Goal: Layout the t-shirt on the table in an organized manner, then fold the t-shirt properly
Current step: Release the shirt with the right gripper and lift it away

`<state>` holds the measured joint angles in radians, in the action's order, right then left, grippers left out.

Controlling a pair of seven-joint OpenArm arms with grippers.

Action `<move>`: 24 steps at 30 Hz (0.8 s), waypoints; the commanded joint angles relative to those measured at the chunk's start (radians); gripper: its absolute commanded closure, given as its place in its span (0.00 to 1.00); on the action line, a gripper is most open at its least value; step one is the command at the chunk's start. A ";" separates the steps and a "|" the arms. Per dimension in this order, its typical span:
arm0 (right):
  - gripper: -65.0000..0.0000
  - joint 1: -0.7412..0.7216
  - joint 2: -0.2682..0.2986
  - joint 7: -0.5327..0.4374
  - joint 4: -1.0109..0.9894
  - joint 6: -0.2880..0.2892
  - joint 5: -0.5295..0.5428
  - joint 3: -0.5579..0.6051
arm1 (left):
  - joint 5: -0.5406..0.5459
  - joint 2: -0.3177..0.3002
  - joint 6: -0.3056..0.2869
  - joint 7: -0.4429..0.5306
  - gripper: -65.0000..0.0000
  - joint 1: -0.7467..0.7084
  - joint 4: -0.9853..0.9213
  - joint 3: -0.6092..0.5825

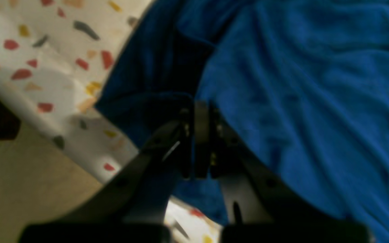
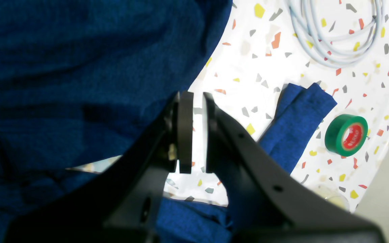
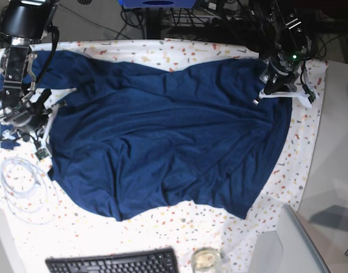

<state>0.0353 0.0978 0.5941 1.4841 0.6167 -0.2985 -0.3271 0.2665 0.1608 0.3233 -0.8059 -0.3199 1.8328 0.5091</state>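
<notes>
The dark navy t-shirt (image 3: 162, 131) lies spread and wrinkled across most of the speckled table (image 3: 162, 227). In the left wrist view my left gripper (image 1: 201, 108) is shut, its tips pinching a fold at the edge of the t-shirt (image 1: 299, 101), close to the corner of the table (image 1: 46, 67). In the base view that arm (image 3: 282, 62) stands at the shirt's far right edge. My right gripper (image 2: 198, 98) hovers beside the edge of the t-shirt (image 2: 79, 67). Only a slim gap shows between its pads and nothing is in it; the table (image 2: 265, 67) shows through.
A coiled grey cable (image 2: 336, 37) (image 3: 23, 182), a green tape roll (image 2: 346, 135) and a sleeve of the t-shirt lie by the right gripper. A keyboard (image 3: 111, 263) and a glass (image 3: 205, 260) sit at the front edge. Floor (image 1: 29, 185) shows past the table corner.
</notes>
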 commanded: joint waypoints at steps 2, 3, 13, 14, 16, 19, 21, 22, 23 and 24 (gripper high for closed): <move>0.93 -0.007 0.010 -0.013 0.023 -0.008 0.002 -0.007 | -0.003 -0.004 -0.002 -0.005 1.00 -0.011 0.066 -0.002; 0.93 -0.001 0.009 -0.004 0.023 -0.008 0.002 -0.019 | -0.003 -0.004 -0.002 -0.014 1.00 -0.015 0.086 -0.002; 0.80 0.125 -0.016 0.068 0.053 -0.007 0.181 -0.099 | -0.005 -0.004 -0.002 -0.027 1.00 -0.157 0.110 0.007; 0.73 0.143 -0.016 0.069 0.066 -0.007 0.195 -0.089 | -0.005 -0.004 -0.002 -0.027 1.00 -0.166 0.112 0.007; 0.61 0.174 -0.016 0.069 0.094 -0.007 0.224 -0.073 | -0.005 -0.004 -0.002 -0.025 1.00 -0.178 0.112 0.007; 0.50 0.189 -0.011 0.071 0.108 -0.007 0.328 -0.074 | -0.005 -0.004 -0.002 -0.025 1.00 -0.190 0.121 0.007; 0.47 0.183 -0.008 0.079 0.100 -0.007 0.385 -0.079 | -0.006 -0.004 -0.002 -0.025 1.00 -0.203 0.129 0.009; 0.47 0.182 -0.008 0.099 0.097 -0.007 0.399 -0.079 | -0.006 -0.004 -0.002 -0.025 1.00 -0.204 0.132 0.009; 0.47 0.180 -0.005 0.120 0.097 -0.007 0.401 -0.079 | -0.008 -0.004 -0.002 -0.025 1.00 -0.206 0.135 0.009; 0.47 0.185 0.004 0.128 0.099 -0.007 0.399 -0.080 | -0.008 -0.004 -0.002 -0.025 1.00 -0.207 0.138 0.009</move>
<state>0.2264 0.0860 0.7380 1.5684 0.6109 0.0898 -0.4000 0.2611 0.1600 0.3225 -0.8436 -0.5213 1.9469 0.5156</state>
